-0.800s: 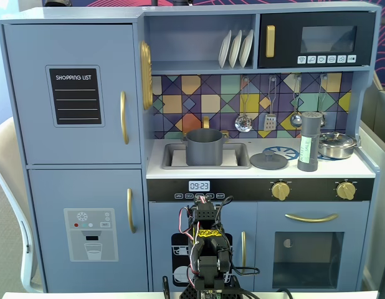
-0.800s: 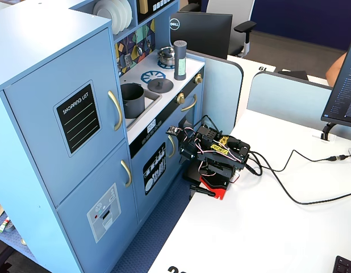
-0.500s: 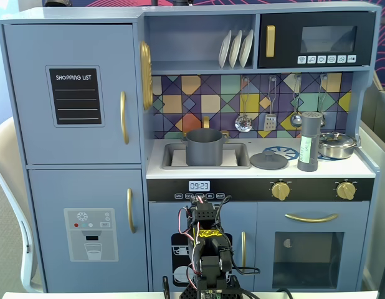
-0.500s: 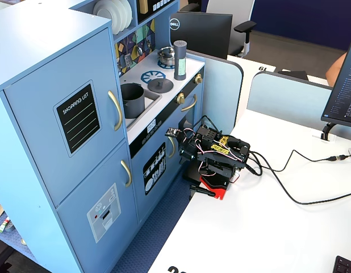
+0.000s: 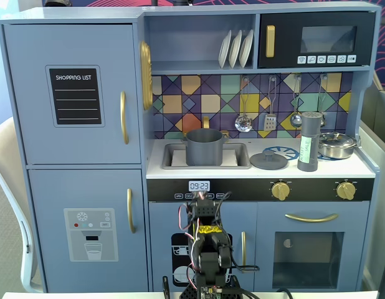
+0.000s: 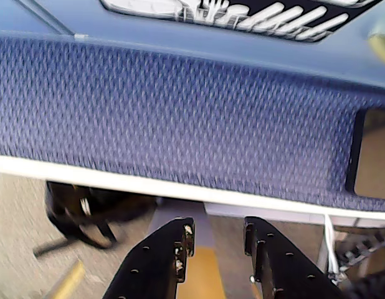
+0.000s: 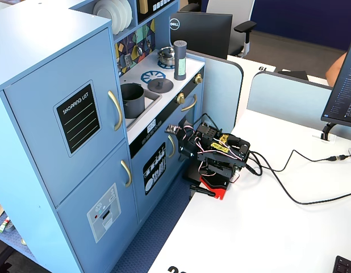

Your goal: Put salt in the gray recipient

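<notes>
task not started as far as the views show. the salt, a tall slim gray cylindrical shaker with a wider cap and pale green label (image 5: 309,142), stands upright on the white bench (image 5: 367,168) of the blue toy kitchen, between the flat gray round lid with a knob (image 5: 268,161) and the shiny silver lidded pan (image 5: 337,145), touching neither as far as i can tell. the gray recipient, a matte gray cylindrical pot with a flared rim (image 5: 203,146), sits in the sink recess to the left in that fixed view, well apart from the shaker and uncovered. the black arm is folded low on the white desk (image 7: 266,227) in front of the kitchen, its jaws (image 6: 218,237) slightly parted and empty, pointed down at blue textured carpet (image 6: 180,124) and the desk edge in the wrist view. left to do: raise the arm, reach the shaker, grip it, carry it to the pot, tip or place it. room: the bench edge is in front of the arm, so the rise likely needs to clear that lip and the gold knobs (image 5: 280,190). hanging utensils (image 5: 270,106) sit behind the shaker; the lid lies along the path to the pot, so a lifted carry looks safer.
</notes>
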Robot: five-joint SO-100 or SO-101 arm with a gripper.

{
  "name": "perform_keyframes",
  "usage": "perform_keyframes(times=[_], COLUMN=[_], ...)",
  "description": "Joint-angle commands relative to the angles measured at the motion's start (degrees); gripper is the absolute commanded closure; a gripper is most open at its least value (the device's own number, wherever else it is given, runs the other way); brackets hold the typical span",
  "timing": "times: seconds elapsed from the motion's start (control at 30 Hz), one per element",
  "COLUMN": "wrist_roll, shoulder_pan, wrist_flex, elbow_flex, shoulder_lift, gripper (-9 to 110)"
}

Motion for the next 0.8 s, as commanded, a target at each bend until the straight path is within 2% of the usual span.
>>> perform_keyframes(times=[0.0,0.2,0.4,0.57,0.63,0.77], wrist_roll=[2.9,-1.1,-0.4,-0.8,-0.1,-0.3], shoulder_pan=[4.7,19.0,34.7,41.3,42.5,44.6], wrist_flex=[0.4,2.9,-4.7,-6.2,-10.4,-27.3], elbow_flex=[-13.2,-24.7,-33.1,-42.9,-45.3,-45.1], shoulder_lift=[-4.6,-3.7,-7.3,-14.9,-17.9,-22.6], gripper=[101,101,101,101,101,101])
